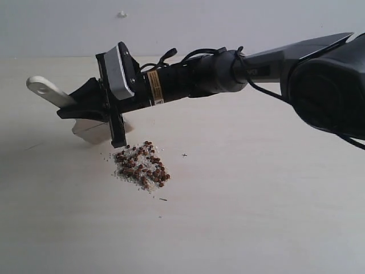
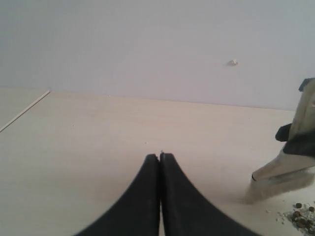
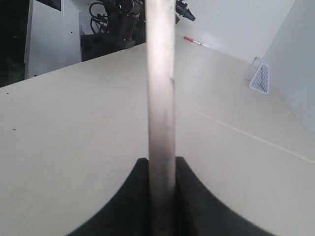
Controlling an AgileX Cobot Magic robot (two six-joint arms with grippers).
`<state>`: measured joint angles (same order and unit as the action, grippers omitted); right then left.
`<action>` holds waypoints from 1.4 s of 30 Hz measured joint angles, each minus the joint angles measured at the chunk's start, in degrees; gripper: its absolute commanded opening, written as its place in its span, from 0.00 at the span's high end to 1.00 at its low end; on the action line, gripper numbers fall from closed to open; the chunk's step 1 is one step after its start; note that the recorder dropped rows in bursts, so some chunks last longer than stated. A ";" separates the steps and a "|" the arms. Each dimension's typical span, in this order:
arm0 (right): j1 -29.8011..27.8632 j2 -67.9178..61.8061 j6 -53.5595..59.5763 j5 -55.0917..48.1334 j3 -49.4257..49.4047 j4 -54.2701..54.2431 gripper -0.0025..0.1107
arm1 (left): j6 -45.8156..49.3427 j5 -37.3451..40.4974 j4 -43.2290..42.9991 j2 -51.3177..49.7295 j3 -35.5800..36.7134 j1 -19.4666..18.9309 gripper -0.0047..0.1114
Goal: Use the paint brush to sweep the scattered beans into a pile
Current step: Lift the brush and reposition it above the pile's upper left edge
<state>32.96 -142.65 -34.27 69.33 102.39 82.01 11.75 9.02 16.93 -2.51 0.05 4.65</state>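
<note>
One paint brush [image 1: 49, 91], one pile [image 1: 141, 166], dozens of reddish-brown beans [image 1: 132, 164].

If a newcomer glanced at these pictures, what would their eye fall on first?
The dark arm reaching in from the right of the exterior view stands out first, with the right gripper clamped on the paint brush. Right beside the brush head, a pile of reddish-brown beans and white grains sits on the pale table.

A pale wood-grain desk [image 1: 256, 217] meets a plain grey-white wall [image 1: 228, 23] that carries a small white blob [image 1: 122, 13]. The right wrist view shows a white wire basket [image 3: 259, 76] and a red-and-white pen [image 3: 193, 41] on the desk, with dark machinery [image 3: 118, 22] beyond its edge.
</note>
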 measured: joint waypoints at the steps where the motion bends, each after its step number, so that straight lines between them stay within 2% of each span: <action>1: 0.00 -0.70 -0.99 0.00 0.24 0.00 0.98 | 0.00 0.00 0.00 0.00 0.00 0.00 0.96; 11: 0.00 -0.52 -15.14 0.00 0.68 5.56 0.98 | 0.00 0.00 0.00 0.00 0.00 0.00 0.96; 16: 0.00 0.43 -17.31 0.12 0.68 9.45 0.98 | 0.00 0.00 0.00 0.00 0.00 0.00 0.96; 23: 0.00 1.49 -17.27 0.12 1.00 10.09 0.98 | 0.00 0.00 0.00 0.00 0.00 0.00 0.96; 32: 0.00 4.26 -11.26 0.11 3.18 10.75 0.98 | 0.00 0.00 0.00 0.00 0.00 0.00 0.96; 42: -0.32 1.84 -6.97 -6.88 3.15 13.27 0.98 | 0.00 0.00 0.00 0.00 0.00 0.00 0.96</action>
<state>32.64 -140.81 -41.24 62.45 105.54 95.28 11.75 9.02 16.93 -2.51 0.05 4.65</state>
